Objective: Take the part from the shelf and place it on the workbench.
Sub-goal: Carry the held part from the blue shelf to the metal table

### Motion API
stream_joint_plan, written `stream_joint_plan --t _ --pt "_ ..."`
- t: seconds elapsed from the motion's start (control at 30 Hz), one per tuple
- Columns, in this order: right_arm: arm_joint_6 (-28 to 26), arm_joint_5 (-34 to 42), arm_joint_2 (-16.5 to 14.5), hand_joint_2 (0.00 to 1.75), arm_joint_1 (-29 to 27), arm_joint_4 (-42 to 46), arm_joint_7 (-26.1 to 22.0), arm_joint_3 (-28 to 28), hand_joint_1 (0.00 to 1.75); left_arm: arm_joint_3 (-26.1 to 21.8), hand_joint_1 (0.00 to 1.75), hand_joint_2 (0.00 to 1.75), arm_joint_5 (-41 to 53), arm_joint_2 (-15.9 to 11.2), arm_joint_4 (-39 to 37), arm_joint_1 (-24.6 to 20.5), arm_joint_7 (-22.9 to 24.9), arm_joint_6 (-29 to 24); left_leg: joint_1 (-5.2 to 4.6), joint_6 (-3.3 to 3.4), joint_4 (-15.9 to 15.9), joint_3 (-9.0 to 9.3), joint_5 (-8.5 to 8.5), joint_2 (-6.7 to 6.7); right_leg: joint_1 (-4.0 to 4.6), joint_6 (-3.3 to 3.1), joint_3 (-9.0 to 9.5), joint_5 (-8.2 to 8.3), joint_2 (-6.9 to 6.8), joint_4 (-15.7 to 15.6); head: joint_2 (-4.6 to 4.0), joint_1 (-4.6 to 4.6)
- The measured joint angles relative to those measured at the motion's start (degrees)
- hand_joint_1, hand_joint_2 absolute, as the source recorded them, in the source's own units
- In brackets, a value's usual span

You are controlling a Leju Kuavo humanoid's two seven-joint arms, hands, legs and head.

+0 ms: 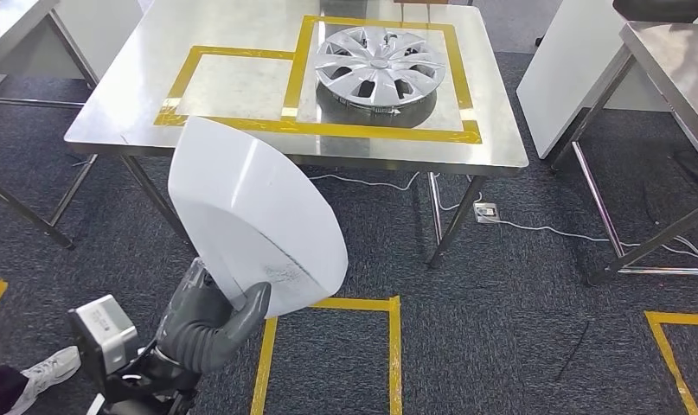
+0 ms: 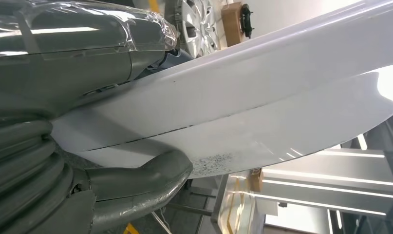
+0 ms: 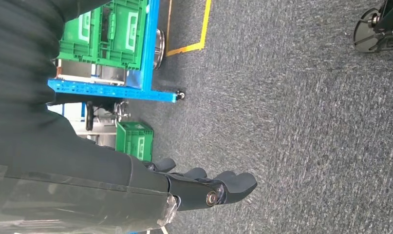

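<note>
a workshop: steel workbench (image 1: pixel 241 143), taped floor squares (image 1: pixel 328 304), green crates (image 3: pixel 106 29) on blue shelving (image 3: pixel 111 91)

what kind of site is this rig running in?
Probably an industrial test or training floor for car-parts handling. A steel workbench marked with yellow tape carries a silver hubcap; yellow tape boxes mark the grey carpet; green crates sit on a blue rack. The left hand holds a white panel.

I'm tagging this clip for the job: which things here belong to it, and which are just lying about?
Belongs to the job:
white part
left hand holding it
workbench

Lying about:
hubcap on the workbench
green crates
floor cable
right hand, hanging
</note>
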State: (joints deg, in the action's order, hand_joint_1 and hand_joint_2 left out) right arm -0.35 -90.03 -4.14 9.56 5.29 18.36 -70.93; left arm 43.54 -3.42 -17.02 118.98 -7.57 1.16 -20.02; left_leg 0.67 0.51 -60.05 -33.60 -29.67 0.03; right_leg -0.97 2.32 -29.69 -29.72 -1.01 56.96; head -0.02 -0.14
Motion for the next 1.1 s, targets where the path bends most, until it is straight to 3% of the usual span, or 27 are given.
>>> stream_joint_plan --t 0.1,0.17,0.27,0.3,0.33,0.37,0.43,0.47,0.53,0.67,0.73,0.8,0.83,0.87,0.9,0.97,1.0,1.03,1.1 --pt "0.0 0.0 0.0 1.75 0.0 0.0 0.0 0.0 0.00 0.0 1.75 1.75 0.0 0.0 0.0 0.1 0.1 0.0 -0.13 0.72 0.5 0.24 -0.22 -0.12 -0.17 0.80 0.11 0.64 -0.06 0.4 0.00 -0.09" --pt "0.0 0.0 0.0 1.75 0.0 0.0 0.0 0.0 0.00 0.0 1.75 1.75 0.0 0.0 0.0 0.0 0.4 0.0 0.10 1.26 1.3 1.20 -0.16 -0.16 -0.22 1.04 -0.46 -0.01 0.12 2.3 0.00 -0.04" --pt "0.0 0.0 0.0 1.75 0.0 0.0 -0.1 0.0 0.00 0.0 1.75 1.75 0.1 0.1 0.1 0.0 1.0 0.0 0.17 1.59 1.8 2.01 -0.18 -0.25 -0.24 0.83 -4.97 -4.69 0.57 11.0 0.00 0.19" --pt "0.0 0.0 0.0 1.75 -0.1 0.0 -0.1 0.0 0.00 0.1 1.75 1.75 0.1 0.1 0.1 0.0 1.2 0.0 0.10 1.59 1.7 2.13 -0.29 -0.39 -0.25 0.80 -6.81 -5.84 0.63 14.1 0.00 0.22" --pt "0.0 0.0 0.0 1.75 -0.2 0.0 -0.1 0.0 0.00 0.1 1.75 1.75 0.2 0.1 0.1 0.0 1.3 0.0 0.04 1.54 1.7 2.34 -0.45 -0.55 -0.25 0.78 -7.98 -5.97 0.67 15.7 0.00 0.23" --pt "0.0 0.0 0.0 1.75 -0.3 0.0 -0.1 0.0 0.00 0.1 1.75 1.75 0.2 0.1 0.1 0.0 1.3 0.0 0.01 1.41 1.7 2.66 -0.67 -0.74 -0.26 0.75 -8.22 -4.86 0.69 15.3 0.00 0.23" --pt "-0.1 0.0 0.0 1.75 -0.3 0.0 -0.2 0.0 0.00 0.1 1.75 1.75 0.2 0.1 0.1 0.0 1.4 0.0 0.01 0.99 1.7 3.66 -1.33 -0.98 -0.26 0.60 -6.27 -0.09 0.70 9.3 0.00 0.25" --pt "-0.1 0.0 0.0 1.75 -0.3 0.0 -0.2 0.0 0.00 0.1 1.75 1.75 0.3 0.1 0.1 0.0 1.4 0.0 -0.01 0.74 1.7 4.14 -1.63 -1.03 -0.18 0.44 -5.17 1.41 0.71 6.2 0.00 0.23" --pt "-0.1 0.0 0.1 1.75 -0.3 0.0 -0.3 0.0 0.00 0.1 1.75 1.75 0.3 0.1 0.0 0.0 1.4 0.0 -0.06 0.01 1.8 4.58 -2.19 -1.07 0.14 -0.34 -3.85 1.98 0.72 2.4 0.00 0.33" --pt "-0.1 0.0 0.2 1.75 -0.4 0.0 -0.4 0.0 0.00 0.1 1.75 1.75 0.4 0.0 0.1 0.0 1.5 0.0 -0.12 -1.43 0.3 4.71 -2.97 -0.63 0.10 -2.08 -2.63 1.47 0.81 1.2 0.00 0.11" --pt "-0.1 0.0 0.2 1.75 -0.3 0.0 -0.4 0.0 0.00 0.1 1.75 1.75 0.4 0.0 0.2 -0.1 1.5 0.0 -0.06 -1.84 -4.3 2.08 -5.12 -0.18 -0.08 -2.59 -1.69 1.16 0.87 0.7 0.00 -0.32" --pt "-0.1 0.0 0.2 1.75 -0.3 0.0 -0.4 0.0 0.00 0.1 1.75 1.75 0.4 0.0 0.2 -0.1 1.6 0.0 0.01 -2.14 -10.9 -2.66 -7.49 -0.08 -0.04 -2.90 -1.07 0.56 0.88 0.6 0.00 -0.65" --pt "-0.1 0.0 0.3 1.75 -0.3 0.0 -0.4 0.0 0.00 0.1 1.75 1.75 0.4 0.0 0.2 -0.1 1.6 0.0 0.03 -2.23 -13.0 -4.66 -7.68 -0.08 -0.02 -2.92 -0.67 0.17 0.88 0.7 0.00 -0.73" --pt "-0.1 0.0 0.3 1.75 -0.4 0.0 -0.4 0.0 0.00 0.1 1.75 1.75 0.4 0.0 0.2 0.0 1.7 0.0 0.05 -2.28 -13.2 -5.83 -6.68 -0.06 -0.03 -2.84 -0.08 -0.31 0.92 0.7 0.00 -0.79" --pt "-0.1 0.0 0.3 1.75 -0.4 0.0 -0.4 0.0 0.00 0.1 1.75 1.75 0.4 0.0 0.2 0.0 1.7 0.0 0.09 -2.29 -11.4 -6.00 -4.54 -0.01 -0.08 -2.72 0.66 -0.84 0.98 0.7 0.00 -0.85" --pt "0.0 0.0 0.2 1.75 -0.4 0.0 -0.4 0.0 0.00 0.1 1.75 1.75 0.4 0.0 0.2 0.0 1.7 0.0 0.14 -2.29 -5.2 -4.79 0.95 0.22 -0.18 -2.22 2.29 -2.10 1.14 0.7 0.00 -0.94" --pt "0.0 0.0 0.1 1.75 -0.3 0.0 -0.4 0.0 0.00 0.1 1.75 1.75 0.4 0.0 0.2 0.0 1.7 0.0 0.05 -2.08 -2.7 -4.25 2.28 0.42 -0.17 -1.89 2.75 -2.61 1.22 0.7 0.00 -1.02" --pt "0.0 0.0 0.1 1.75 -0.3 0.0 -0.4 0.0 0.00 0.1 1.75 1.75 0.4 0.0 0.1 0.0 1.8 0.0 -0.06 -1.65 -1.3 -4.01 2.96 0.59 -0.12 -1.49 2.93 -3.06 1.27 0.8 0.00 -1.04" --pt "0.0 0.0 0.1 1.75 -0.2 0.0 -0.5 0.0 0.00 0.1 1.75 1.75 0.4 0.0 0.2 0.1 1.8 0.0 -0.33 -0.48 -1.0 -3.95 2.36 0.64 -0.06 -0.77 3.05 -3.65 1.22 0.6 0.00 -0.92"
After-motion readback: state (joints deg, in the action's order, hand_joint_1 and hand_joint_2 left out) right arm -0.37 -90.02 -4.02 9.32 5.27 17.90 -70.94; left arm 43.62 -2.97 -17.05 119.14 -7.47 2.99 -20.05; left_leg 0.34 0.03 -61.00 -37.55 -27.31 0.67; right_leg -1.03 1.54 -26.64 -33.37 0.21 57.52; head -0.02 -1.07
